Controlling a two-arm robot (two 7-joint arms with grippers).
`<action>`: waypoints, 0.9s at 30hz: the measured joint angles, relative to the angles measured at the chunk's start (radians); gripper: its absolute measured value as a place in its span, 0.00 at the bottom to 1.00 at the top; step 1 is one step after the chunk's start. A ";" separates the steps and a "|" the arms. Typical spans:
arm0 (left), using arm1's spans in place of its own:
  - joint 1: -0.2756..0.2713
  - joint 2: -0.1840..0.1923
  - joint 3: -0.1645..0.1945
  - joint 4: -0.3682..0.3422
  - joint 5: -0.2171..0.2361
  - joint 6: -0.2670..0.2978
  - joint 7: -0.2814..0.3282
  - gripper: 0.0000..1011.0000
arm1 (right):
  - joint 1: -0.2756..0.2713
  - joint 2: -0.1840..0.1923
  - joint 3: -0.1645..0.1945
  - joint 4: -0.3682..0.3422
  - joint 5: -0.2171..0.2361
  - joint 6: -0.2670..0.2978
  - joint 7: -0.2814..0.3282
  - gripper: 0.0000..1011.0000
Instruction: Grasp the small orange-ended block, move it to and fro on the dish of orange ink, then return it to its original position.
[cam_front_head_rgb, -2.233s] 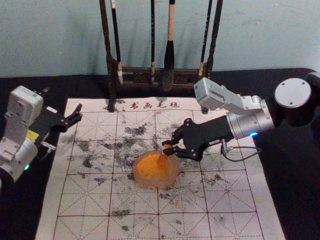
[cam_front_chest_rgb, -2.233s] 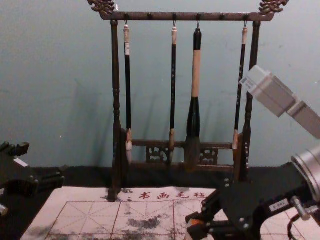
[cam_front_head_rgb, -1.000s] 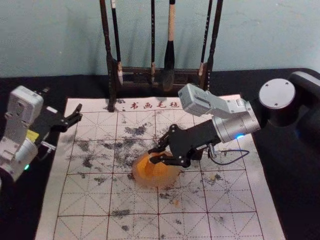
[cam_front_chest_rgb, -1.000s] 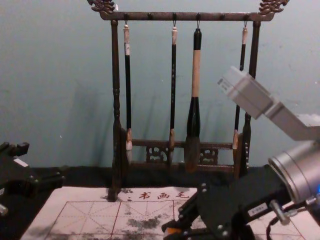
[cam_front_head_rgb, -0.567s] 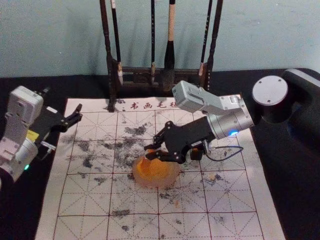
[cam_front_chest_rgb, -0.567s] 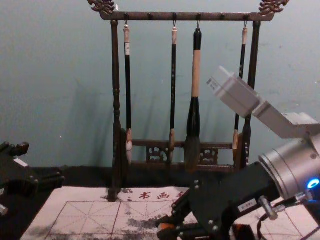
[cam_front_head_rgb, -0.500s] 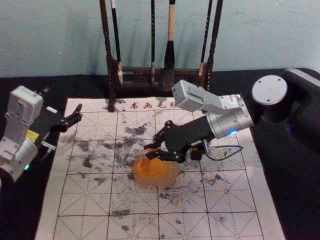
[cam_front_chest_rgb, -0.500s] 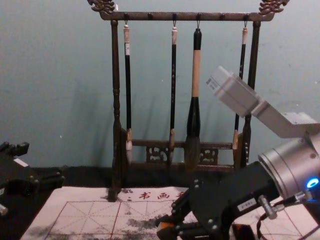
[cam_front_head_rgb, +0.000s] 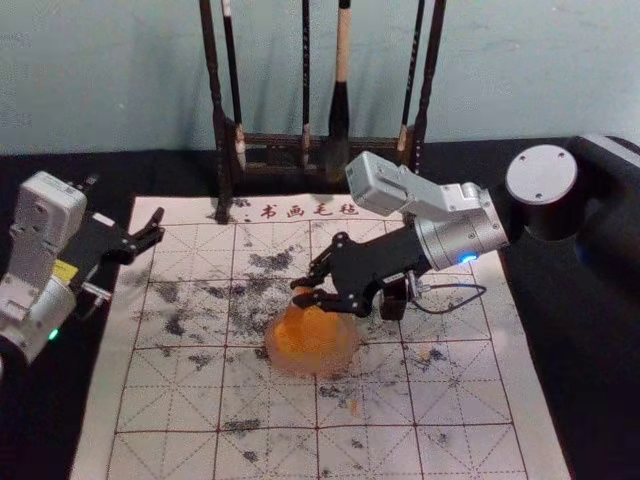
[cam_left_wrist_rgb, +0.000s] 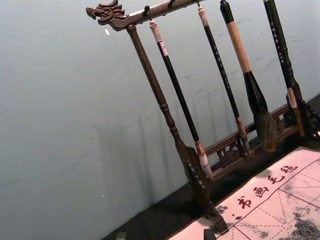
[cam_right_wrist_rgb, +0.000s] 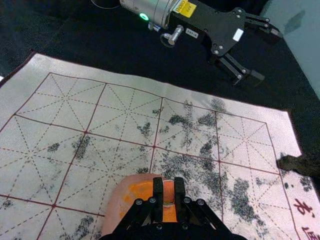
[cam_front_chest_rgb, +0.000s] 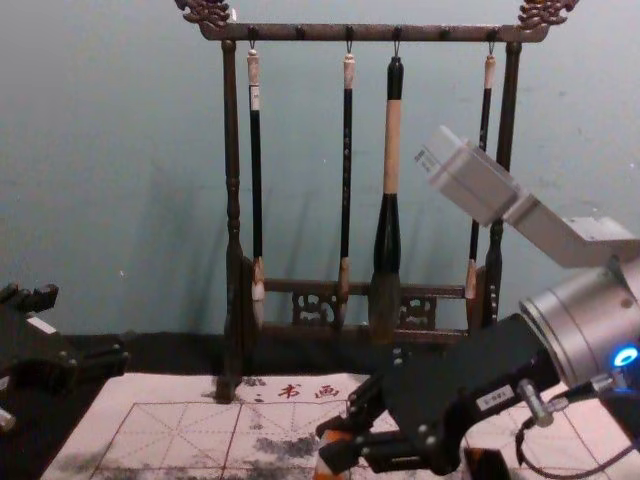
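My right gripper (cam_front_head_rgb: 302, 296) is over the far-left part of the orange ink dish (cam_front_head_rgb: 338, 362), holding the small block (cam_front_head_rgb: 301, 290) by its upper part. In the right wrist view, the gripper (cam_right_wrist_rgb: 169, 192) is shut on the block (cam_right_wrist_rgb: 169, 189), which shows orange with a pale band; the pinkish dish (cam_right_wrist_rgb: 119, 197) lies below. The chest view shows the block (cam_front_chest_rgb: 334, 437) between the fingertips. Whether its lower end touches the ink, I cannot tell. Parked at the left, my left gripper (cam_front_head_rgb: 126, 198) is open; its fingertips (cam_left_wrist_rgb: 209, 234) stand apart in its wrist view.
A dark block (cam_front_head_rgb: 393, 302) stands on the mat right of the dish, under the right gripper's wrist. Behind, a wooden rack (cam_front_head_rgb: 272, 150) holds several hanging brushes. The ink-stained gridded mat (cam_front_head_rgb: 180, 400) covers the table's middle.
The right gripper has carried the block leftward across the dish since the earliest frames. Over the last half second it has risen slightly, showing more of the block. The left arm is still.
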 joint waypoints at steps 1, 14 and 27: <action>0.000 0.000 0.000 0.000 0.000 0.000 0.000 0.99 | 0.000 0.001 0.001 0.000 -0.001 0.000 -0.001 0.13; 0.000 0.000 0.000 0.000 0.000 0.000 0.000 0.99 | -0.003 0.018 0.006 -0.010 -0.012 0.002 -0.007 0.13; 0.000 0.000 0.000 0.000 0.000 0.000 0.000 0.99 | -0.008 0.035 0.015 -0.025 -0.016 0.007 -0.015 0.13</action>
